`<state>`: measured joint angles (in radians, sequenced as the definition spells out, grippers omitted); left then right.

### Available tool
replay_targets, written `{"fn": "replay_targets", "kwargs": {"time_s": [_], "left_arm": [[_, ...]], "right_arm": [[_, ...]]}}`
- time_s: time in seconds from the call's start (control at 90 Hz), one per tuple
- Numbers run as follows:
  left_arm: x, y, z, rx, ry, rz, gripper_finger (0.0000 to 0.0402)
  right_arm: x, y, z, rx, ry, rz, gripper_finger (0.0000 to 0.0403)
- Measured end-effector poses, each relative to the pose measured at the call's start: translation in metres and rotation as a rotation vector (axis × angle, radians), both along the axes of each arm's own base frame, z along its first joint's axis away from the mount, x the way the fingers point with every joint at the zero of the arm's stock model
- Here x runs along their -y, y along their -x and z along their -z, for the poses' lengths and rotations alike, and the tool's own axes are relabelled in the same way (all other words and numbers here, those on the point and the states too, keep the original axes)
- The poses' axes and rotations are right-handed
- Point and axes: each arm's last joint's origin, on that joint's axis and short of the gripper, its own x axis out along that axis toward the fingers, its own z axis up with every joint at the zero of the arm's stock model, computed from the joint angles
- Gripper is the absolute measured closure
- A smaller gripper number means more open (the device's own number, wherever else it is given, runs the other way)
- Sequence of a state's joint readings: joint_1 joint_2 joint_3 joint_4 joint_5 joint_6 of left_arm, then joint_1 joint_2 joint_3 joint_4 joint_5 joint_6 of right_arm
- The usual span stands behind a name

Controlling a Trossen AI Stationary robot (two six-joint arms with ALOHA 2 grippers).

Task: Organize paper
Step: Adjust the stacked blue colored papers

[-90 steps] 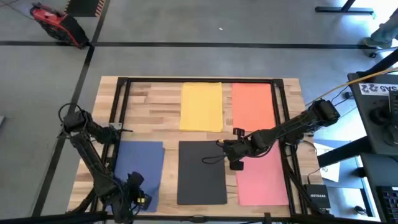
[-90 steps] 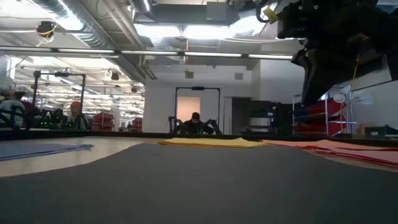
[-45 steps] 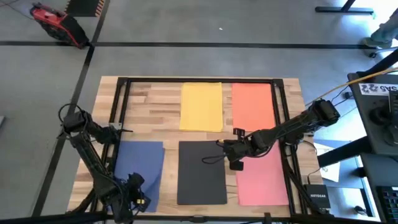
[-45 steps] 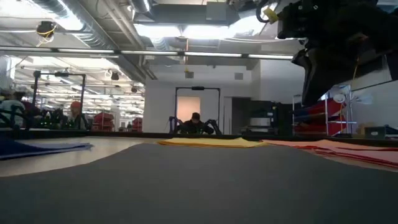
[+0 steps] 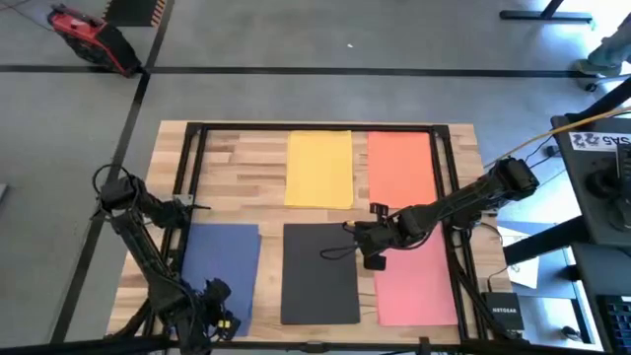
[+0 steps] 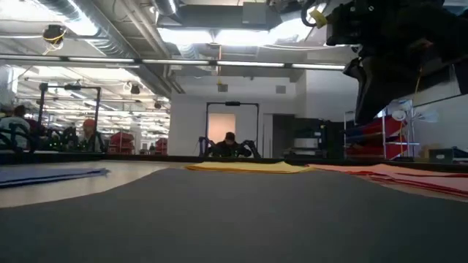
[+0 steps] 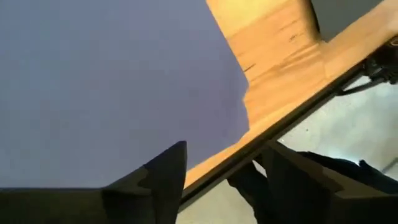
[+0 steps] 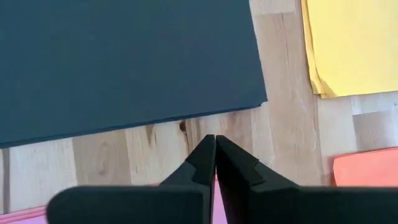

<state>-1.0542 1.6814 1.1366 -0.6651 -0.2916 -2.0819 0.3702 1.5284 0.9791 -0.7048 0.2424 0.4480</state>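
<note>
Five flat matte stacks of coloured paper lie on the pale wooden tabletop (image 5: 237, 168) in the high view, and the dark grey-black rectangular stack (image 5: 319, 273) serves as the landmark: the blue stack (image 5: 223, 266) lies left of it, the pink stack (image 5: 415, 281) right of it, the yellow stack (image 5: 319, 169) just beyond its far edge and the orange stack (image 5: 400, 166) beyond and to the right. The right gripper (image 5: 373, 248) hovers between the dark stack's far right corner and the pink stack. The left gripper (image 5: 214, 304) sits at the blue stack's near edge, well left of the dark stack.

From the low view, the dark stack fills the foreground, with the yellow stack's edge (image 6: 245, 167) behind it and the right arm hanging above on the right.

Through the left wrist view, the left gripper's fingers stand spread over the blue stack's corner (image 7: 112, 87) and the table edge, holding nothing.

Looking past the right wrist, its fingers are pressed together, empty, above bare wood beside the dark stack's corner (image 8: 124, 59).

No sheet is gripped, and the paper is already gathered into stacks by colour; next, a gripper would likely need to open, drop to a sheet's edge and lift or slide it straight on its stack.
</note>
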Motion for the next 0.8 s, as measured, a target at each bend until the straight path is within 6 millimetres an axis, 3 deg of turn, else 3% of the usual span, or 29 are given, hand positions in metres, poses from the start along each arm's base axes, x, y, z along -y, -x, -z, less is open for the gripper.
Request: {"fn": "replay_targets", "kwargs": {"time_s": [0.178, 0.433, 0.8], "left_arm": [[0.003, 0.000, -0.001, -0.007, 0.008, 0.124, 0.0228], [0.024, -0.009, 0.013, 0.059, 0.074, 0.258, 0.0388], [0.037, -0.002, 0.052, -0.070, 0.022, 0.353, 0.0401]], "right_arm": [[0.000, 0.000, 0.000, 0.000, 0.001, 0.000, 0.0403], [0.000, 0.000, 0.000, 0.003, 0.009, 0.003, 0.0403], [0.000, 0.000, 0.000, 0.001, 0.011, 0.003, 0.0403]]}}
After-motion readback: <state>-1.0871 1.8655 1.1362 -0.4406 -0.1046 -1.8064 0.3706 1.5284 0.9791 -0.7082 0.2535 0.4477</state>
